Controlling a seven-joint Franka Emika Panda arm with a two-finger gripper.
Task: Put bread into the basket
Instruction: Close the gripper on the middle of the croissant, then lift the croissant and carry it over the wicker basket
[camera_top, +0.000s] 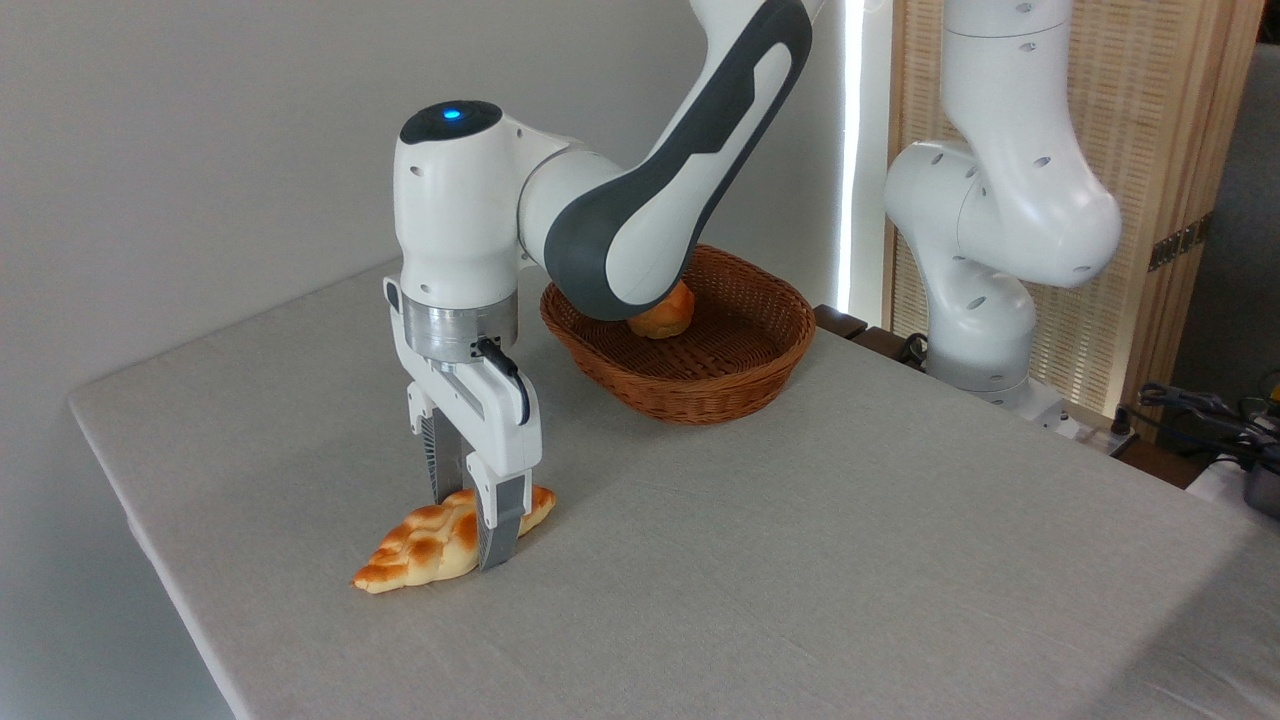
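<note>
I had the gripper (478, 520) down over the bread (430, 545), fingers on both sides, far from the basket (700, 390). I couldn't tell if it squeezed yet. Next: lift.

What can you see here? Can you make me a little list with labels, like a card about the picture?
Table: grey cloth top
Bread: long braided loaf lying flat on the table, near the front left edge
Gripper: lowered over the loaf, jaws straddling it, one on each side
Lifted yet: no, the loaf rests on the table
Basket: brown wicker, farther back, apart from the loaf
In the basket: small round bun, partly hidden by the arm
</note>
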